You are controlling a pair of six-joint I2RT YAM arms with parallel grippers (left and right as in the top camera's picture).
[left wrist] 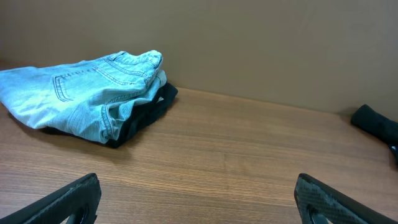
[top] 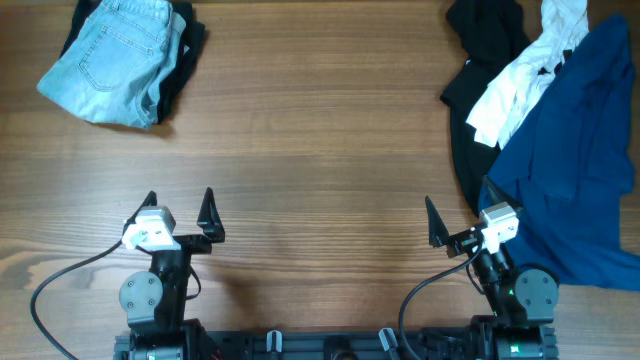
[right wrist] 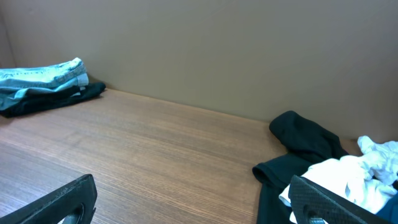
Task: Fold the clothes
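At the far left of the table (top: 320, 150) we see the pale-blue denim shorts (top: 110, 60) lying folded on top of a dark piece (top: 188, 50). That part looks done to us. Our left gripper (top: 179, 200) sits near the front edge with its fingers wide apart, holding nothing. Our right gripper (top: 458, 195) is the same, fingers apart and empty, just beside the messy pile. At the right, a black cloth (top: 490, 35), a white cloth (top: 525, 75) and a big deep-blue cloth (top: 580, 150) lie crumpled over each other. We think these three are left to fold.
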